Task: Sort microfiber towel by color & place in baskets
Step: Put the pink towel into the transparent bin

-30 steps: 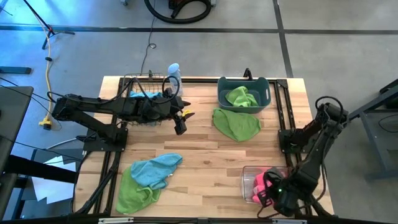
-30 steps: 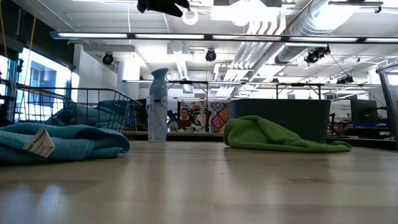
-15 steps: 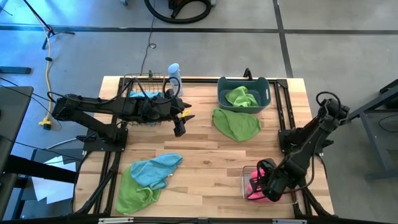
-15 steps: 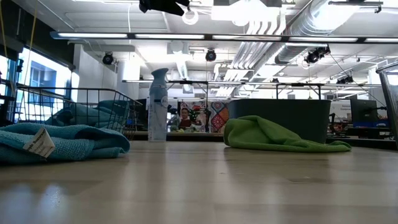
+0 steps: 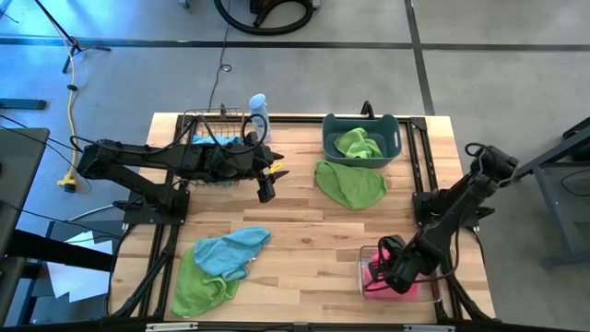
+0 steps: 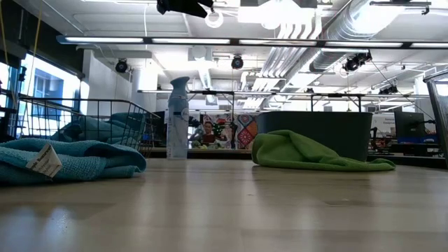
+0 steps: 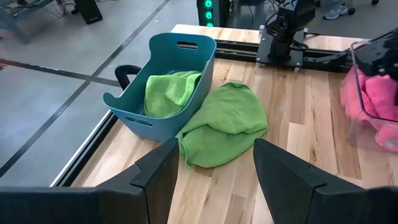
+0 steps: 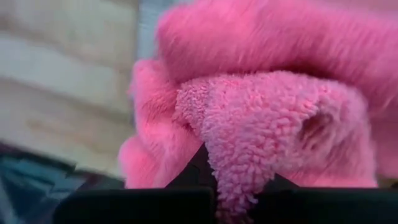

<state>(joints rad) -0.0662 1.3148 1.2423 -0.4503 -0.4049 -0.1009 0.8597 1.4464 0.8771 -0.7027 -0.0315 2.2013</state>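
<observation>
wooden table [image 5: 304,231], towels [image 5: 350,184], baskets [image 5: 362,138], spray bottle [image 5: 257,104]

No text could be read anywhere. The white tag [image 6: 45,162] on the light blue fuzzy cloth [image 6: 84,158] was illegible.

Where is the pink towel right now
The pink towel is in the clear bin at the table's near right corner in the high view, pinched by the right gripper.
</observation>
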